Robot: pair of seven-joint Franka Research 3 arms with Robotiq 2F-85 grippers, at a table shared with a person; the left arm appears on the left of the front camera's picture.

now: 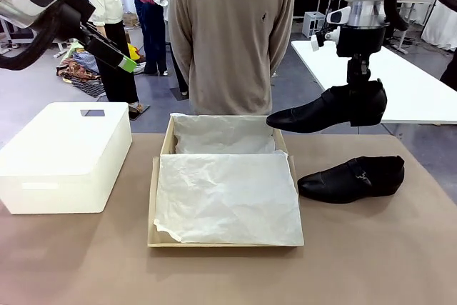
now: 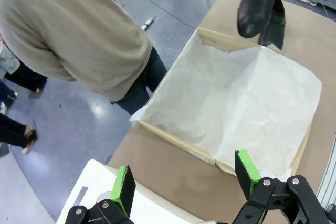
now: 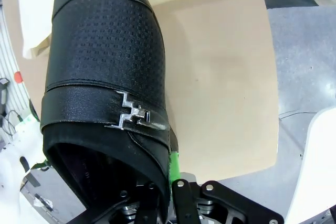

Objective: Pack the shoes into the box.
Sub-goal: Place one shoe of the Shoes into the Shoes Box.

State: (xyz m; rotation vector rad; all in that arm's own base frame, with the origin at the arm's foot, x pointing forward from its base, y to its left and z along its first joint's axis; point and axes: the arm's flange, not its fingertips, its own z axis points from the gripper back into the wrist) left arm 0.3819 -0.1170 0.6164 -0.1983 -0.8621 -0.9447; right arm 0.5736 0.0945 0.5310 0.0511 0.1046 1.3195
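Observation:
One black dress shoe (image 1: 325, 111) hangs in the air above the box's far right corner, toe pointing left, with my right gripper (image 1: 357, 89) shut on its heel end. In the right wrist view this shoe (image 3: 105, 72) rises between the fingers, its metal buckle facing the camera. The second shoe (image 1: 351, 178) lies on the table right of the box. The tan cardboard box (image 1: 153, 198) stands open at the table's middle, lined with white tissue paper (image 1: 228, 194). My left gripper (image 2: 185, 184) is open, raised high over the table's far left, with nothing between its pads.
A white rounded box (image 1: 64, 156) stands on the table's left side. A person in a beige sweater (image 1: 230, 33) stands at the far edge behind the box, hands behind the back. A white table (image 1: 400, 80) lies beyond at the right.

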